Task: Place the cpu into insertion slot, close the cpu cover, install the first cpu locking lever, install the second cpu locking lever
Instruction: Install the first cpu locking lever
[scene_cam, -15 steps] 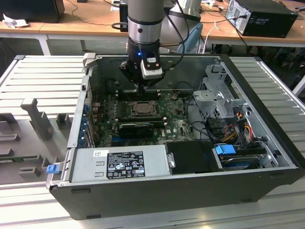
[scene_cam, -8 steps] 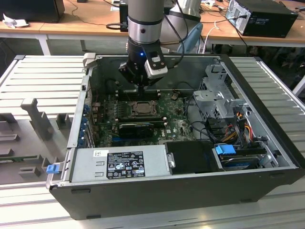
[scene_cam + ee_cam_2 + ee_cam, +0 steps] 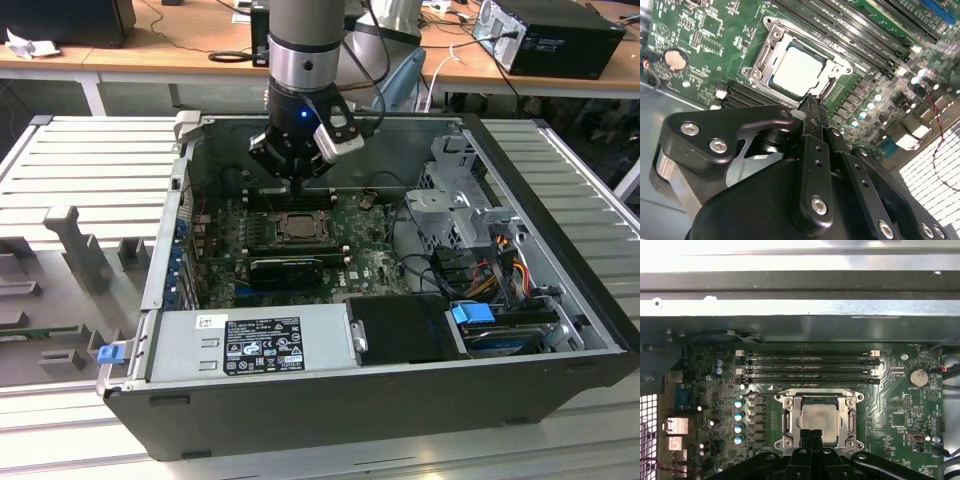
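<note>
Ribbed grey table point(image 3: 90, 150) carries an open computer case point(image 3: 420, 400). On the green motherboard point(image 3: 890, 390) inside it, the cpu point(image 3: 816, 416) lies flat in the insertion slot point(image 3: 816, 400), just beside the long black memory slots point(image 3: 810, 365). The cpu cover point(image 3: 790, 415) is down over the chip, its silvery frame ringing the pale face. The pincer point(image 3: 812, 436) hangs low over the socket, clenched, its two black fingertips point(image 3: 810, 102) pressed together
</note>
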Robot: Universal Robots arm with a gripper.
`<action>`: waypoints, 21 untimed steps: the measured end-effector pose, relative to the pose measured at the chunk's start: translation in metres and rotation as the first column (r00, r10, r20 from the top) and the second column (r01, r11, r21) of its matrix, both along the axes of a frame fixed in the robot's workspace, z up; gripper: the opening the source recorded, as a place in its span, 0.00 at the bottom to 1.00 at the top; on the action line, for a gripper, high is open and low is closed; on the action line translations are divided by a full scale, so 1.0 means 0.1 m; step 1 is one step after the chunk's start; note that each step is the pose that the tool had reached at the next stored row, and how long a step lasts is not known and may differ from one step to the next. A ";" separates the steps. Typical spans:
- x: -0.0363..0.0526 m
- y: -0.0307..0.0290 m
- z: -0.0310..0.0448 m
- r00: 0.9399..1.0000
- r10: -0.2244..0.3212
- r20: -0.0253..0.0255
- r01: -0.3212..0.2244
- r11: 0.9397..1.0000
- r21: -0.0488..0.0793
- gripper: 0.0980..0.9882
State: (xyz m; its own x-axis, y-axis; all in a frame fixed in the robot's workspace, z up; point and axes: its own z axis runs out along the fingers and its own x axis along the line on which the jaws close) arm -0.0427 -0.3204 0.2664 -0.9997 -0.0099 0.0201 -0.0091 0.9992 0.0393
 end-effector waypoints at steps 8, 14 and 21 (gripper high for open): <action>-0.129 0.000 -0.002 0.999 0.054 0.001 -0.054 0.999 0.003 0.01; -0.307 0.000 -0.012 0.998 0.056 0.005 -0.056 0.998 0.002 0.01; -0.621 0.044 -0.048 0.998 0.056 0.011 -0.056 0.998 0.008 0.01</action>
